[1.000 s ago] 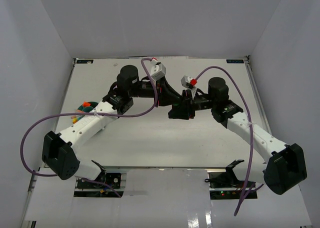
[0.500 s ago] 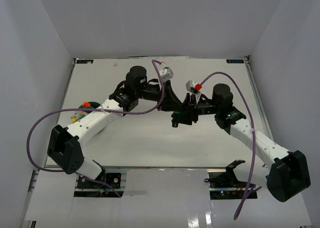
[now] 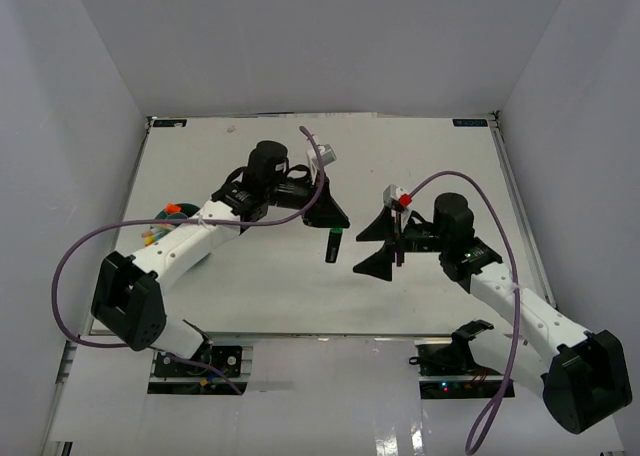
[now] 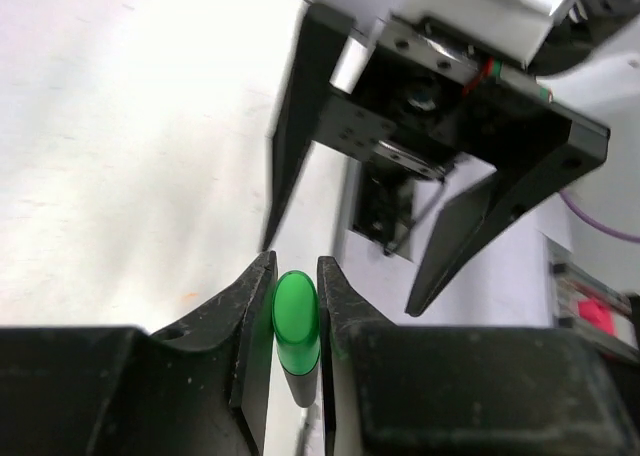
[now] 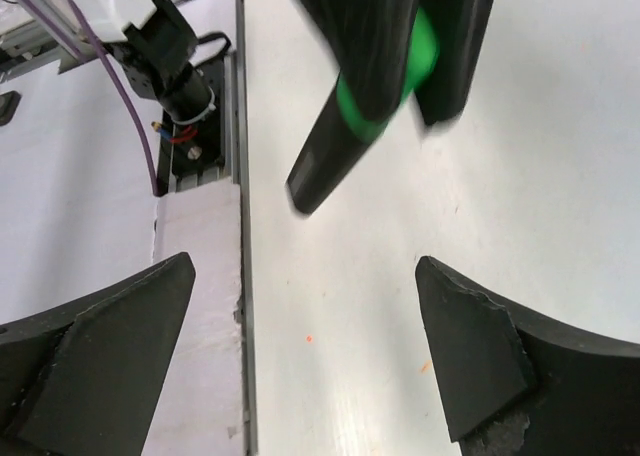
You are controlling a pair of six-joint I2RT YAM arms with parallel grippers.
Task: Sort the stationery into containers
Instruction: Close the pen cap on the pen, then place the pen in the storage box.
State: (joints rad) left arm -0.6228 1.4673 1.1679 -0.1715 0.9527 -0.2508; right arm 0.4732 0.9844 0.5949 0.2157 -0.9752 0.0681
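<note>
A short black marker with a green cap (image 3: 333,245) hangs over the middle of the white table, and my left gripper (image 3: 333,223) is shut on its cap end. The left wrist view shows the green cap (image 4: 295,311) squeezed between both pads. My right gripper (image 3: 374,247) stands wide open just right of the marker, touching nothing. From the right wrist, the marker (image 5: 365,106) tilts ahead of my empty right gripper (image 5: 300,336). The teal tub (image 3: 161,219) sits at the table's left edge, mostly hidden under my left arm, with an orange piece (image 3: 173,208) and pens (image 3: 150,238) showing.
Purple cables (image 3: 75,256) loop off both arms. The table's near edge and metal frame (image 5: 238,226) run close below my right gripper. White walls (image 3: 90,126) enclose the table on three sides. Small orange specks (image 5: 308,338) mark the surface.
My right gripper has opened wide, let go of the marker and drawn back to the right. My left gripper keeps the marker and has shifted slightly left.
</note>
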